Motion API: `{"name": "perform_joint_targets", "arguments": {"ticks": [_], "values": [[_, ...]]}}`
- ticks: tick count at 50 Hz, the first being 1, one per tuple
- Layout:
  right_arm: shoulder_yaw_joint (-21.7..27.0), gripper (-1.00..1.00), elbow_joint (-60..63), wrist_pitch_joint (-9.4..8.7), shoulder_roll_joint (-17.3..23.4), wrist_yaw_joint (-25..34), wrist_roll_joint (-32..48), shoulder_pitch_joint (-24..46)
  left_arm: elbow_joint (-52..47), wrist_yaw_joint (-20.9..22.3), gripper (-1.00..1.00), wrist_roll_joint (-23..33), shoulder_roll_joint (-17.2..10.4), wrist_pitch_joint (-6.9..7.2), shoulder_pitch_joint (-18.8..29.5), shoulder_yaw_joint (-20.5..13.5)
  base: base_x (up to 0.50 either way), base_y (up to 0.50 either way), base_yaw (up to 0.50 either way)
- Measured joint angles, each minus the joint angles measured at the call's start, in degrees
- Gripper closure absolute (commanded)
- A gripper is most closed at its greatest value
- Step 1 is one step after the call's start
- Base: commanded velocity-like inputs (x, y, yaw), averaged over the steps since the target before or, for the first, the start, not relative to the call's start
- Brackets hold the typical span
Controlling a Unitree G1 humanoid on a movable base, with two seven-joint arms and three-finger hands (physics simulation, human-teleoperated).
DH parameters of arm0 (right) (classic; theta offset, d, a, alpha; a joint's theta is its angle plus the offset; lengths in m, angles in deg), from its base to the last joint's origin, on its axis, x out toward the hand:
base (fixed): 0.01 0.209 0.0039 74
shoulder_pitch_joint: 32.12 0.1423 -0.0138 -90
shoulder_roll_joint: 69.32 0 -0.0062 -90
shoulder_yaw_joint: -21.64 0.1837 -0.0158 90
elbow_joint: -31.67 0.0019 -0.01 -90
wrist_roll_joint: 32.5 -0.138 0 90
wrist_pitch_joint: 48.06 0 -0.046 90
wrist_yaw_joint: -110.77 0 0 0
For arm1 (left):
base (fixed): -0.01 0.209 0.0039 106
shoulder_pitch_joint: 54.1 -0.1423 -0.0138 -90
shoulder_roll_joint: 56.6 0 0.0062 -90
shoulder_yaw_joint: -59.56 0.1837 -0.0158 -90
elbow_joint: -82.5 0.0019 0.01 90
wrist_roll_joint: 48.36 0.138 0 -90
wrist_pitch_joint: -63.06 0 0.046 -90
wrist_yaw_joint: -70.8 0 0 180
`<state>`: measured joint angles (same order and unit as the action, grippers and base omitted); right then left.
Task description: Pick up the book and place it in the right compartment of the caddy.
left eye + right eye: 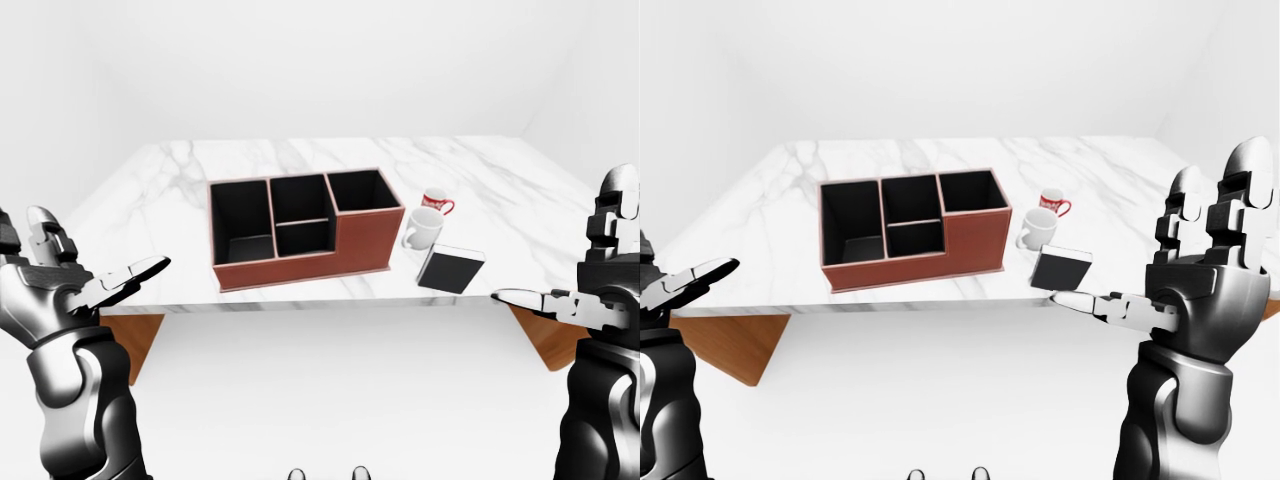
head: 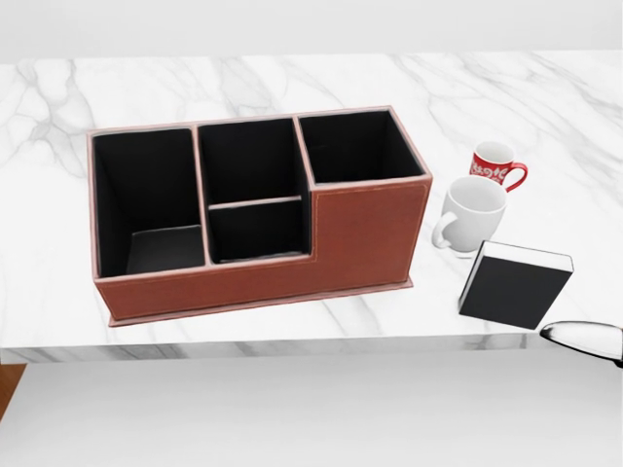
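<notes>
A black book (image 2: 514,284) with white page edges stands upright on the marble table (image 2: 292,78) near its lower edge, right of the caddy. The brown caddy (image 2: 370,238) has black compartments; its right compartment (image 2: 358,146) is empty. My left hand (image 1: 75,275) is open, raised at the left, off the table. My right hand (image 1: 1200,260) is open with fingers spread, raised at the right, below and right of the book; one fingertip (image 2: 584,339) shows in the head view. Neither hand touches anything.
A white mug (image 2: 474,212) stands just above the book, and a red and white mug (image 2: 494,163) behind it. Brown table supports (image 1: 130,340) show under the tabletop at both sides.
</notes>
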<state>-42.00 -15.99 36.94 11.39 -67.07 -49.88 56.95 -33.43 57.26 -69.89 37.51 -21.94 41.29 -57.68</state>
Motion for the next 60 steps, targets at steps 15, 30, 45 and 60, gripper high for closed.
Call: {"name": "perform_joint_targets", "arguments": {"ticks": [15, 30, 45, 60], "values": [[-0.13, -1.0, -0.1, 0.0, -0.06, 0.17, 0.12, -0.06, 0.35, 0.04, -1.0, 0.13, 0.04, 0.0, -0.07, 0.09, 0.26, 0.0, 0.0], [-0.17, -1.0, -0.21, 0.0, -0.13, 0.33, 0.21, -0.14, 0.51, 0.11, -1.0, 0.24, 0.14, 0.0, -0.16, 0.17, 0.28, 0.0, 0.0], [-0.33, -1.0, -0.14, 0.0, -0.15, 0.46, 0.29, -0.16, 0.65, 0.12, -1.0, 0.25, 0.13, 0.0, -0.13, 0.21, 0.28, 0.0, 0.0], [-0.69, -1.0, -0.05, 0.0, -0.35, 0.91, 0.56, -0.34, 0.6, 0.12, -1.0, 0.2, 0.15, 0.0, -0.1, 0.24, 0.14, 0.0, 0.0]]}}
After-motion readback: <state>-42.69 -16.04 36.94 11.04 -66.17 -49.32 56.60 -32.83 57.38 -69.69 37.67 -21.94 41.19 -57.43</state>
